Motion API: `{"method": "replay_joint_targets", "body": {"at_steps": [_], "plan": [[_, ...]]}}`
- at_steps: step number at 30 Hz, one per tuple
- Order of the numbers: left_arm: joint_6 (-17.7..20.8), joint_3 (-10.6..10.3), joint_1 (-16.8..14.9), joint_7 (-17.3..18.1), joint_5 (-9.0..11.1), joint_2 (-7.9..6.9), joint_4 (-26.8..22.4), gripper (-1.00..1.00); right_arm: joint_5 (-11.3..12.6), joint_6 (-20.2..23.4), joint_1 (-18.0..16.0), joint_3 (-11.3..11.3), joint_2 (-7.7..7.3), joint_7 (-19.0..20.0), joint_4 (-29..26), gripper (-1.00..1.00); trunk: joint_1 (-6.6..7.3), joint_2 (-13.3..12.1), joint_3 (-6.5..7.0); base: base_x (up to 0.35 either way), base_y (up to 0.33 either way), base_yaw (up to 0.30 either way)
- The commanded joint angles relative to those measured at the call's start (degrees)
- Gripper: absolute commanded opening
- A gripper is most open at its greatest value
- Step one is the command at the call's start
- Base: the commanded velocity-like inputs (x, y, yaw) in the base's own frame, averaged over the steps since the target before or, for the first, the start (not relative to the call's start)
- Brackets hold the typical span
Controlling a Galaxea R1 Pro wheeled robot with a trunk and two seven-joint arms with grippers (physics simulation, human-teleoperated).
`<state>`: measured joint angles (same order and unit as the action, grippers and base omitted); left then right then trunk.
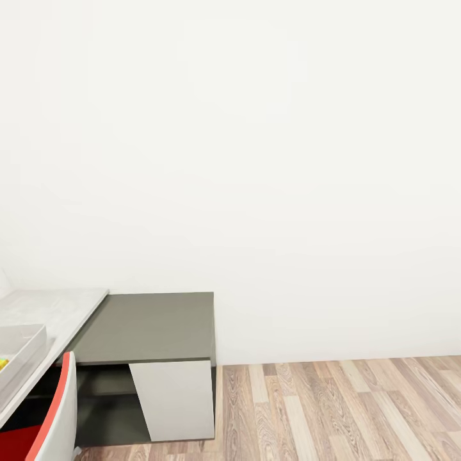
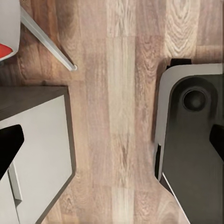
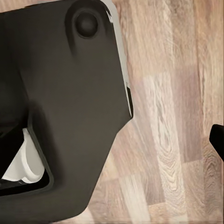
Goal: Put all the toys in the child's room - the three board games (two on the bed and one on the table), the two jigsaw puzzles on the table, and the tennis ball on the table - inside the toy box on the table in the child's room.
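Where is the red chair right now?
In the head view the red chair is at the bottom left corner, tucked against the light grey table, just left of the dark cabinet that stands against the white wall.

Head view: blank white wall [image 1: 256,141] fills most of the frame. Lower left, a dark grey low cabinet [image 1: 150,326] sits against the wall, with a white angled front panel [image 1: 176,400] and an open shelf beside the panel. Wood plank floor [image 1: 346,410] spans lower right. Bottom left corner: chair back [image 1: 54,422], white shell with red edge and red seat.

Left wrist view: same floor [image 2: 121,93] centre frame, chair leg [image 2: 46,39] upper left, cabinet corner [image 2: 42,140] at left.

Right wrist view: floor [image 3: 177,116] on the right half.
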<state>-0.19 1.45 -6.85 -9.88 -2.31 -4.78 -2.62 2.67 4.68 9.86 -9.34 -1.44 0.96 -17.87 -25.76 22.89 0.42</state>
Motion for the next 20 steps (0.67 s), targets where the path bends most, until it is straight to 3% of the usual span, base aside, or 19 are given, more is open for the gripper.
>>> {"method": "replay_joint_targets", "body": {"at_steps": [1, 12, 20], "plan": [[-0.23, 0.21, -0.01, -0.09, -0.14, 0.19, -0.03, 1.00, 0.28, 0.38, 0.07, -0.22, 0.14, 0.10, 0.49, 1.00, -0.02, 0.03, 0.00, 0.000, 0.000, 0.000], [-1.25, 0.08, -0.01, 0.03, -0.39, 1.39, -0.03, 1.00, 0.53, 0.27, 0.07, -0.25, 0.90, 0.16, 1.81, 1.00, -0.02, 0.03, -0.01, 0.000, 0.000, 0.000], [-1.41, 0.11, -0.01, 0.03, -0.26, 1.44, -0.03, 1.00, 0.33, 0.25, 0.07, -0.26, 0.17, 0.16, 1.84, 1.00, -0.02, 0.03, -0.01, 0.000, 0.000, 0.000]]}}
